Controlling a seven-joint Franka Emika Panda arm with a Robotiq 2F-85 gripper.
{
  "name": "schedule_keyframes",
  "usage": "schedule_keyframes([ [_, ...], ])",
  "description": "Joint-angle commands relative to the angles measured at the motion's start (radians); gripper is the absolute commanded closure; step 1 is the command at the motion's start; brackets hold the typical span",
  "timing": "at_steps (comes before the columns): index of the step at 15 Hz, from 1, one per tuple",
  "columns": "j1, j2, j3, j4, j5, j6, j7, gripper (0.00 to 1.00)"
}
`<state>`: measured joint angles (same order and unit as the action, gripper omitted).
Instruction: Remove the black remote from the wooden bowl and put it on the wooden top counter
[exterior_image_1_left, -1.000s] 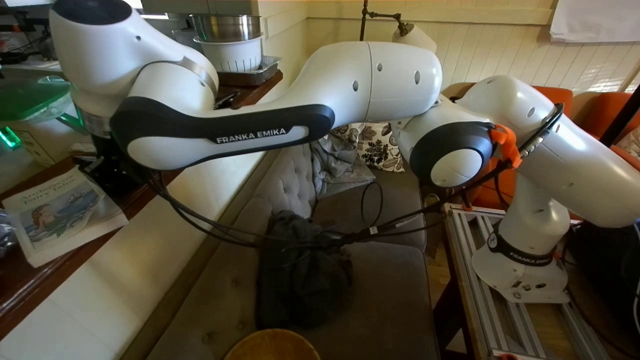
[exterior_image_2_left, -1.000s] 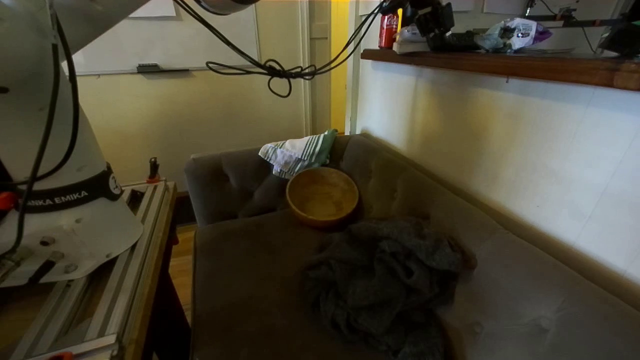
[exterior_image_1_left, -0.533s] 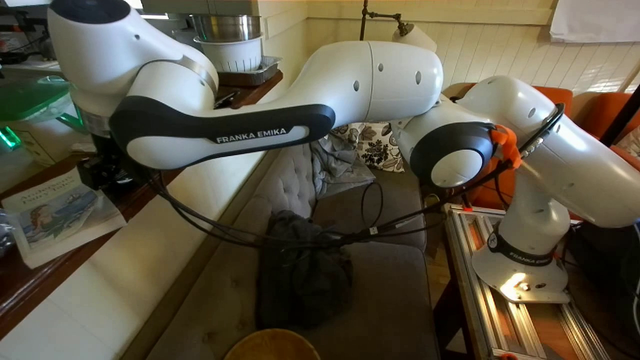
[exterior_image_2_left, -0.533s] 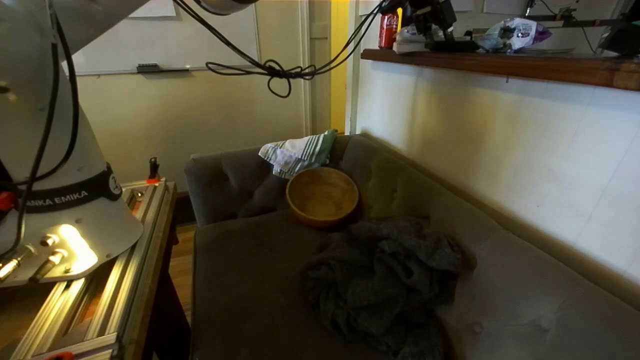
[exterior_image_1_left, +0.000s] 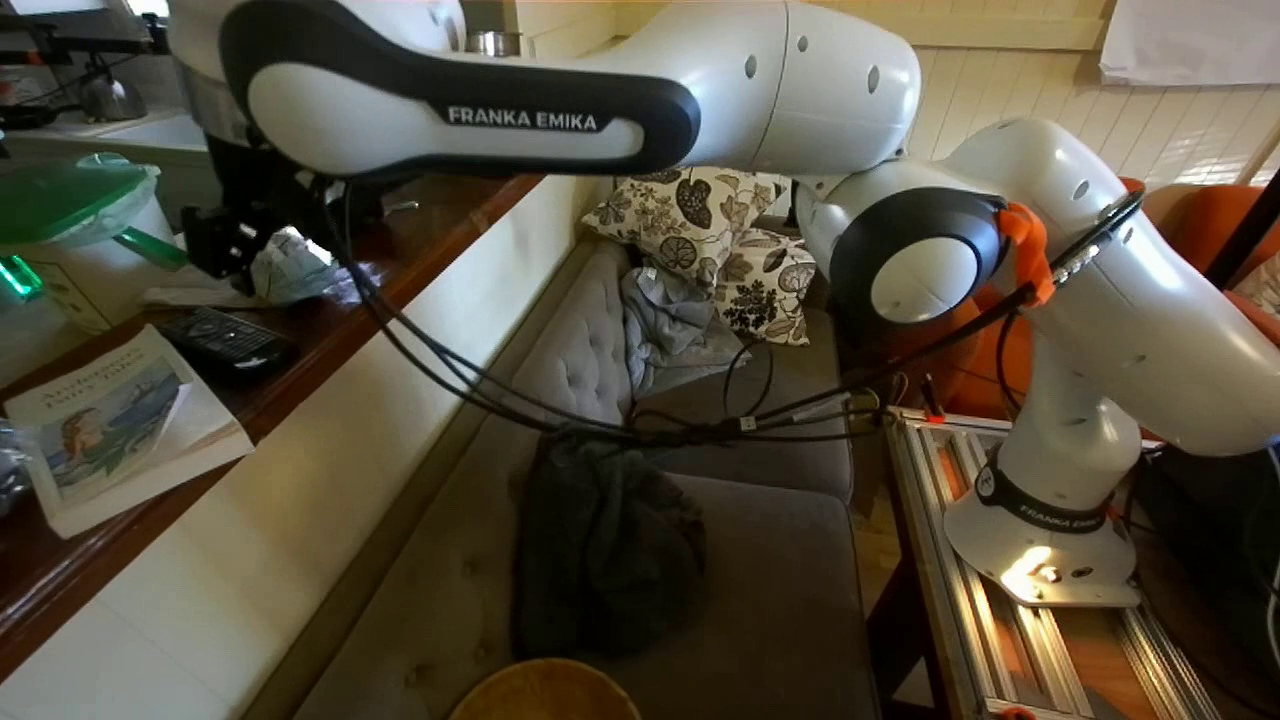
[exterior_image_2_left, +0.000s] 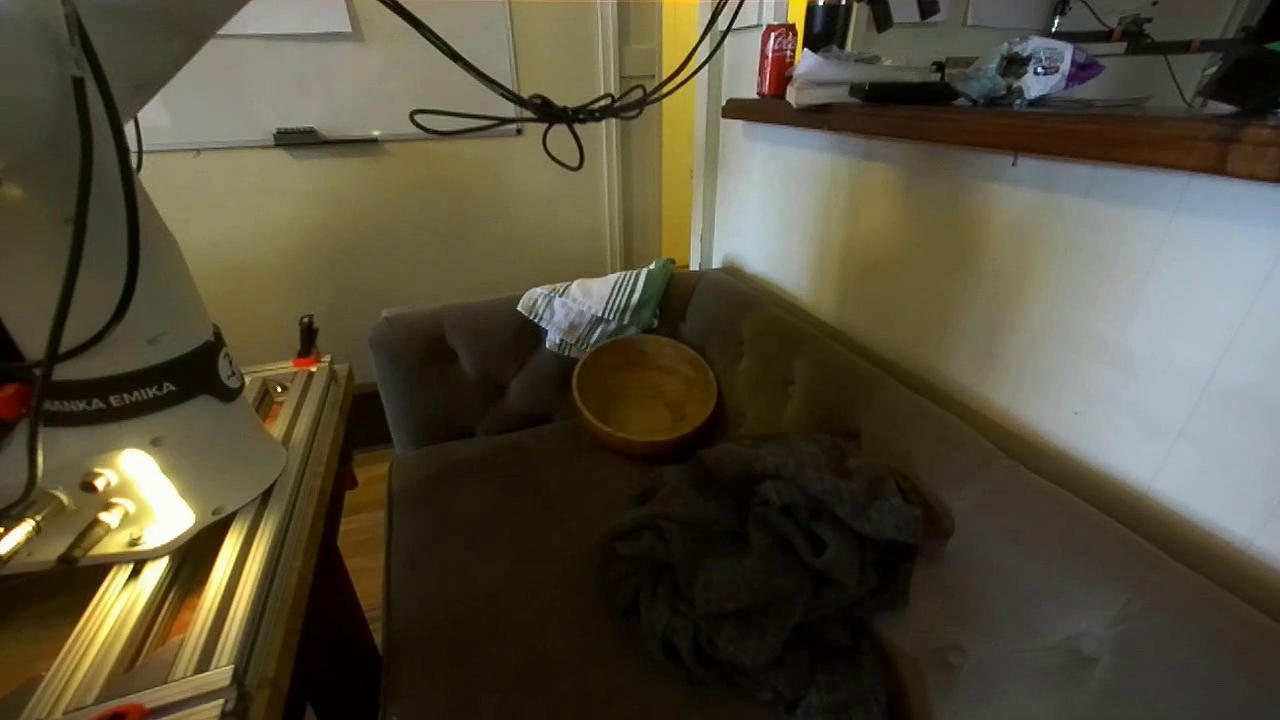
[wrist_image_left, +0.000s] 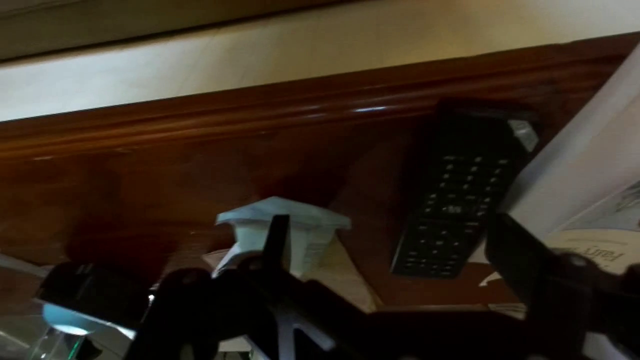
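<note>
The black remote lies flat on the dark wooden counter (exterior_image_1_left: 450, 235); the remote shows in both exterior views (exterior_image_1_left: 228, 340) (exterior_image_2_left: 903, 93) and in the wrist view (wrist_image_left: 450, 200). It lies beside a book. The wooden bowl (exterior_image_2_left: 645, 395) sits empty on the sofa; only its upper part shows in an exterior view (exterior_image_1_left: 545, 692). My gripper (wrist_image_left: 391, 220) is open and empty above the counter, its fingers wide apart and clear of the remote. It also shows in both exterior views (exterior_image_1_left: 225, 245) (exterior_image_2_left: 905, 12), cut by the top edge in one of them.
The book (exterior_image_1_left: 120, 430) lies against the remote's side. A crumpled bag (exterior_image_2_left: 1035, 70) and a red can (exterior_image_2_left: 777, 60) stand on the counter. A green-lidded bin (exterior_image_1_left: 80, 200) is behind it. A dark cloth (exterior_image_2_left: 780, 570) lies on the sofa (exterior_image_2_left: 500, 560). Cables hang below the arm.
My gripper was low at the remote on the counter. It opened and rose away, leaving the remote lying there in full view. A bright light patch appeared on the robot base.
</note>
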<state>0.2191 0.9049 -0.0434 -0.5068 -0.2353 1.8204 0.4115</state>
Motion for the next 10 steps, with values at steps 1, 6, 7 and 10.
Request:
schedule_keyframes([
  [1,-0.086,-0.060,0.026,-0.022,0.020,-0.056,-0.240,0.00],
  [6,-0.232,-0.073,0.110,-0.050,0.076,-0.027,-0.614,0.00],
  [7,-0.261,-0.078,0.133,-0.060,0.097,-0.036,-0.675,0.00],
  [10,-0.271,-0.049,0.129,-0.028,0.091,-0.045,-0.669,0.00],
])
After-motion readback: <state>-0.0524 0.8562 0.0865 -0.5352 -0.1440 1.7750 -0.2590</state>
